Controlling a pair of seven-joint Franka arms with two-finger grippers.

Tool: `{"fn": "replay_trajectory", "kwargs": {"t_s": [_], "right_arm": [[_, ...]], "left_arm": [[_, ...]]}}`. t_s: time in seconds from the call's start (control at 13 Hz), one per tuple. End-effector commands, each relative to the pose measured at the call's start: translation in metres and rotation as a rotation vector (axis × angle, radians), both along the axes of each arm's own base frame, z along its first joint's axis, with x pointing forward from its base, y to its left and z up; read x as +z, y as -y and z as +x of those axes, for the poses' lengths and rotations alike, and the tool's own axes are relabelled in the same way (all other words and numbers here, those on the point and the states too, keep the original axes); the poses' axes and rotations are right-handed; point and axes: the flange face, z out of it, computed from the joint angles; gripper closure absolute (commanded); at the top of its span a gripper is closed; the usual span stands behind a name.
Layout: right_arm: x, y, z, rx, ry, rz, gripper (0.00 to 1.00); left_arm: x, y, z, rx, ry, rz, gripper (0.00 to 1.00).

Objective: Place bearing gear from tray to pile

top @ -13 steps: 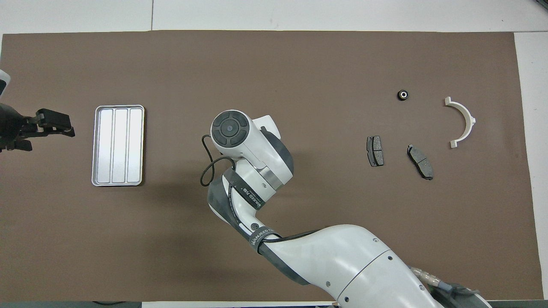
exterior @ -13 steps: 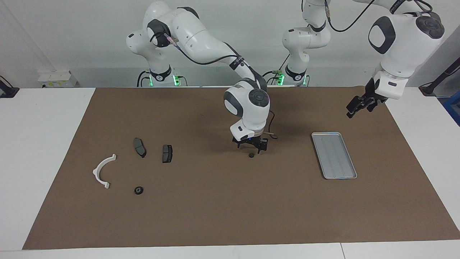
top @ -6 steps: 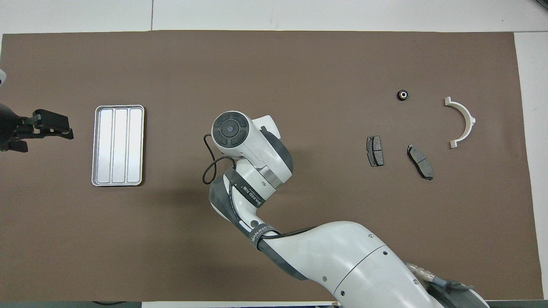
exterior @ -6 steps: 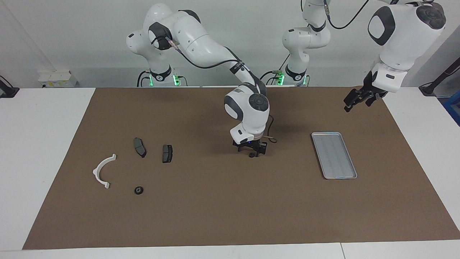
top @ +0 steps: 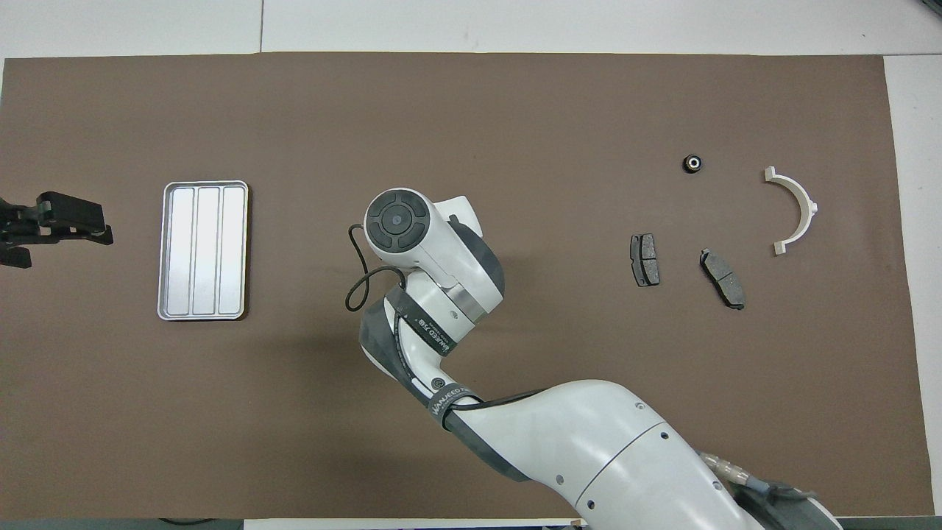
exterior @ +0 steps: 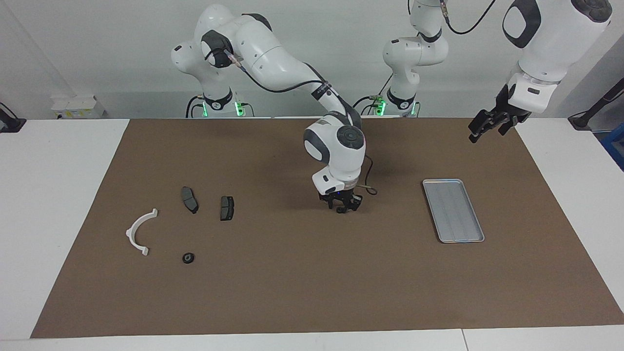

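Observation:
The silver ridged tray point(exterior: 453, 209) lies empty toward the left arm's end of the mat and also shows in the overhead view point(top: 204, 250). My right gripper point(exterior: 344, 209) is down at the mat in the middle, half open and closing around a small black bearing gear point(exterior: 343, 211); my wrist hides both from overhead. The pile lies toward the right arm's end: a white half-ring bracket point(exterior: 140, 231), two dark brake pads point(exterior: 189, 199) point(exterior: 226, 207), and another black bearing gear point(exterior: 188, 258). My left gripper point(exterior: 486, 130) is open, raised over the mat's edge beside the tray.
The brown mat point(exterior: 292, 282) covers most of the white table. The right arm's forearm point(top: 589, 449) stretches low across the mat's near part in the overhead view. A black cable loop point(top: 360, 287) hangs from the right wrist.
My right gripper came down around the gear lying on the mat and began closing on it. My left gripper rose and drew away from the tray toward the table's end.

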Motion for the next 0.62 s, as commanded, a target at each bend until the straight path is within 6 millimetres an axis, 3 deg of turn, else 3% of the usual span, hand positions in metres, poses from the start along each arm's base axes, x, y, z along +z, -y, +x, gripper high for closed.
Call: {"fn": "replay_trajectory", "kwargs": {"t_s": [0.0,0.15,0.39,0.54], "right_arm": [[-0.013,0.002,0.006,-0.027,0.023,0.007,0.66],[-0.013,0.001,0.006,-0.025,0.021,0.007,0.76],[-0.014,0.004,0.007,-0.028,0.016,0.001,0.99],[-0.014,0.011,0.012,-0.033,0.012,-0.009,1.00]], "left_arm": [[0.004,-0.003,-0.007,-0.002,-0.001,-0.007,0.00],[0.005,-0.003,-0.007,0.004,-0.002,-0.007,0.00],[0.005,-0.003,-0.007,0.004,-0.002,-0.007,0.00],[0.005,-0.004,-0.007,0.006,-0.002,-0.007,0.00]]}}
